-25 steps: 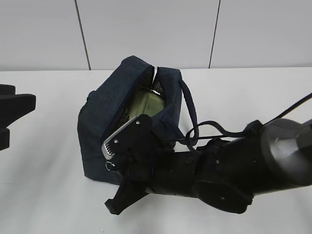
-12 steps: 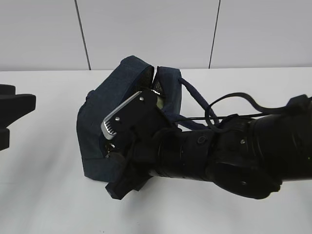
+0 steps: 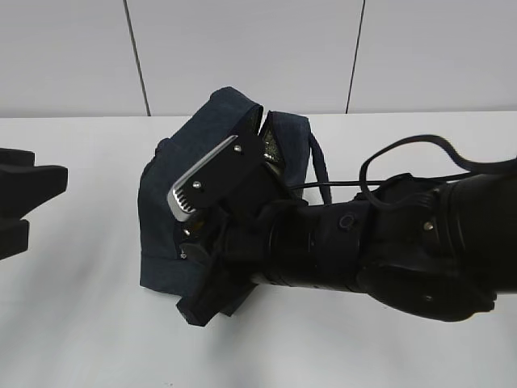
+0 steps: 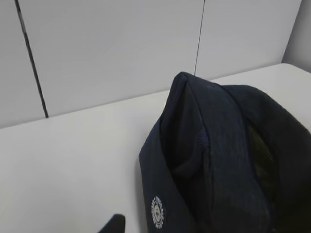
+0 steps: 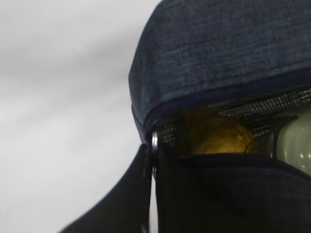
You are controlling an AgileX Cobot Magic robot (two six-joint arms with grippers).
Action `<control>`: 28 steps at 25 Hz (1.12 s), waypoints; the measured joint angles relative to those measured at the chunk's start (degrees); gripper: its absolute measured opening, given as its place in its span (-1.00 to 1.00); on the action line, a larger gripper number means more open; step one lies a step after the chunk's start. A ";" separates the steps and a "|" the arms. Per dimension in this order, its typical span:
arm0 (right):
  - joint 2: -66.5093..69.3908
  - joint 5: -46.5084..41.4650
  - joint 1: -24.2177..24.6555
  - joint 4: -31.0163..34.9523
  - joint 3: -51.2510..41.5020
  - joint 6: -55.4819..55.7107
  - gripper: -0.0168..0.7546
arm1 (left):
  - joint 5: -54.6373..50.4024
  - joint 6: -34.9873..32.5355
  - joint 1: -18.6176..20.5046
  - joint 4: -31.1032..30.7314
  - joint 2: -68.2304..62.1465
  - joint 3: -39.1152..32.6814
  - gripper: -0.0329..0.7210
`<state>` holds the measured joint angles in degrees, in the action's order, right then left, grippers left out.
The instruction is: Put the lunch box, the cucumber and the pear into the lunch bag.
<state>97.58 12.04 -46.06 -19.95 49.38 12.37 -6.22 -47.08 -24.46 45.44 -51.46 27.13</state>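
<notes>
The lunch bag (image 3: 174, 214) sits near the middle of the white table (image 3: 73, 323), a dark navy denim-like thing slumped on its side with its mouth partly open. In the right wrist view the pear (image 5: 216, 133), yellow with brownish blotches, lies inside under the top flap, and just to its right shows the pale green of the lunch box (image 5: 296, 141) against the silvery lining. The cucumber cannot be seen in any view; whether it is in the bag I cannot tell.

With at least two of the items inside, the loading looks close to done, and the step in hand appears to be work at the bag's mouth. The right hand (image 3: 194, 242) is pressed together at the end of the opening, just where the metal ring (image 5: 154, 141) of the zipper shows; it seems to pinch the pull or the cloth beside it, though the frames do not settle which. The next move likely calls for a steady draw along the zipper line while the soft bag is kept from sliding.

The left hand (image 3: 20, 206) waits well apart at the left edge, fingers partly spread, holding nothing.
</notes>
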 joint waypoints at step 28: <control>-1.64 -3.54 -2.05 -2.66 -0.07 2.29 -0.96 | -0.06 0.00 0.00 -0.05 -1.08 0.00 -0.20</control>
<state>95.94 8.50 -48.12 -22.62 49.31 14.66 -6.28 -47.08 -24.46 45.38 -52.54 27.13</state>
